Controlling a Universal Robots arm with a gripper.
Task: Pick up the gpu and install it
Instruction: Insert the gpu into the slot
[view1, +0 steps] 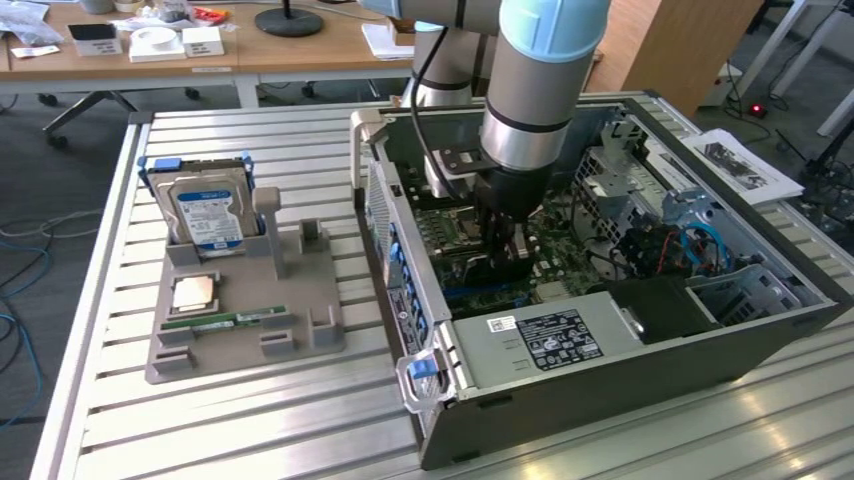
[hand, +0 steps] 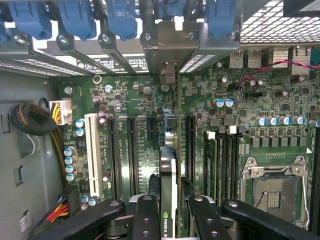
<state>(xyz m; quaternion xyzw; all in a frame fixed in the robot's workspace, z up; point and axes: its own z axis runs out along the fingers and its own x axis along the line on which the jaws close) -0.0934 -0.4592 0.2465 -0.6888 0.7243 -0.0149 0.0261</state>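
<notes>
My gripper (view1: 509, 238) is down inside the open computer case (view1: 627, 345), over the green motherboard (view1: 461, 235). In the wrist view it (hand: 173, 206) is shut on the gpu (hand: 168, 160), with a black finger (hand: 146, 216) on each side of the card. The card shows edge-on: a thin green board with a dark face and a green logo near the fingers. Its silver end bracket (hand: 170, 47) lies against the rear slot openings, under the blue clips (hand: 120, 17). The card stands among the long black expansion slots (hand: 132, 155). Whether it sits in a slot I cannot tell.
A grey fixture tray (view1: 300, 335) on the slatted table, at the exterior view's left, holds a hard drive with a blue label (view1: 208, 208), a CPU chip (view1: 196, 292) and a RAM stick (view1: 227, 320). Inside the case are the CPU socket (hand: 272, 192), a cable bundle (hand: 30, 120) and drive bays (view1: 694, 215).
</notes>
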